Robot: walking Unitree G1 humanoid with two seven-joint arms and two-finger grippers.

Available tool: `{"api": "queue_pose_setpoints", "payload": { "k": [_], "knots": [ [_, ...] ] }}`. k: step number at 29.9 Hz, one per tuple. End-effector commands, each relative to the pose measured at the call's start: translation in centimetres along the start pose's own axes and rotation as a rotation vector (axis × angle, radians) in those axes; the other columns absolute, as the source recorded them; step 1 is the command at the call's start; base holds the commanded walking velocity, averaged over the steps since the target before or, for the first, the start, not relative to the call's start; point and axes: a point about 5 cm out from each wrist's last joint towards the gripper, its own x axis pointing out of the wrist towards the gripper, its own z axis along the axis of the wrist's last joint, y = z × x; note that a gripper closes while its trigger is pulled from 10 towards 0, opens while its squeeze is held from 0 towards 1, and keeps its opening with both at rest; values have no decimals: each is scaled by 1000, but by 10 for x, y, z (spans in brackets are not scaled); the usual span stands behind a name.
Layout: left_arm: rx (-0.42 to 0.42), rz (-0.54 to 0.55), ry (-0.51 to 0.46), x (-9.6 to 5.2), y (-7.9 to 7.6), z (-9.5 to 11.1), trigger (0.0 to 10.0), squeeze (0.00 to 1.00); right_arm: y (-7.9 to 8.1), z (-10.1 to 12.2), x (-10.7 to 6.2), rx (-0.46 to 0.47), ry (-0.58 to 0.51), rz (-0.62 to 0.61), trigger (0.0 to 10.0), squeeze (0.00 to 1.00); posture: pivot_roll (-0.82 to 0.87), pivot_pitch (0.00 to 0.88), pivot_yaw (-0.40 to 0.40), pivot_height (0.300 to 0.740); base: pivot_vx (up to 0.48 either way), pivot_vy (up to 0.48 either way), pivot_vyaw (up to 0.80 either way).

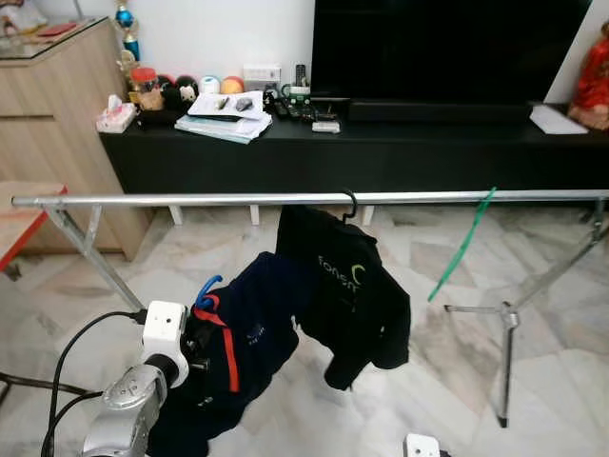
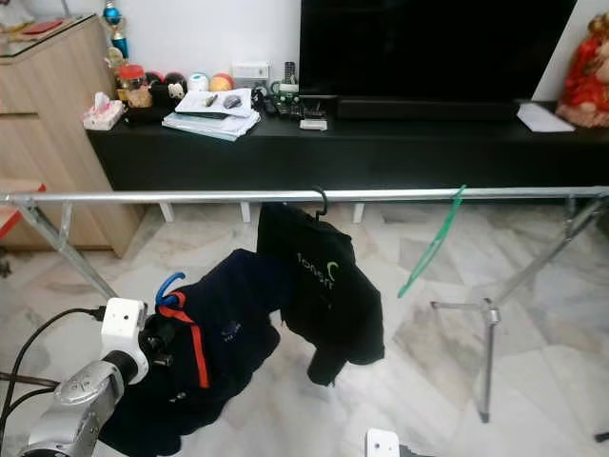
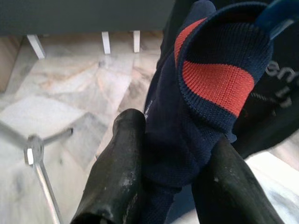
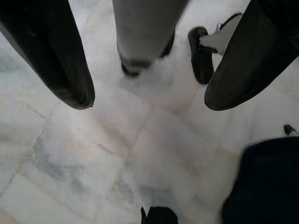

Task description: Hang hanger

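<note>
Garments — two: one dark navy top with red trim (image 1: pixel 238 333), one black shirt with pale lettering (image 1: pixel 347 286).

Hangers — three: one blue (image 1: pixel 206 288), one black (image 1: pixel 350 205), one green (image 1: pixel 462 245).

Metal rails (image 1: pixel 190 200) — one.

Televisions (image 1: pixel 447 48) — one.

Tissue boxes (image 1: pixel 116 116) — one.

Paper stacks (image 1: pixel 224 119) — one.

Silver rail (image 2: pixel 190 196) ran across w/ black shirt (image 2: pixel 324 286) hung mid-rail on black hanger (image 2: pixel 321 204), green hanger (image 2: pixel 430 243) further right, while left arm (image 2: pixel 90 390) held navy garment (image 2: pixel 205 352) w/ blue hanger hook (image 2: pixel 169 286) below rail.
</note>
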Motion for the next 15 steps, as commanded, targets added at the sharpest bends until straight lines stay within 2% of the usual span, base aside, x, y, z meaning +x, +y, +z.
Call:
{"api": "queue_pose_setpoints", "payload": {
  "k": [1,15],
  "knots": [
    [16,-22,-33,4,-6,8,10000,0,-8,-3,-1,3,12,-22,10000,0,-43,57,26,740,412,0,0],
    [16,-22,-33,4,-6,8,10000,0,-8,-3,-1,3,12,-22,10000,0,-43,57,26,740,412,0,0]
  ]
}}
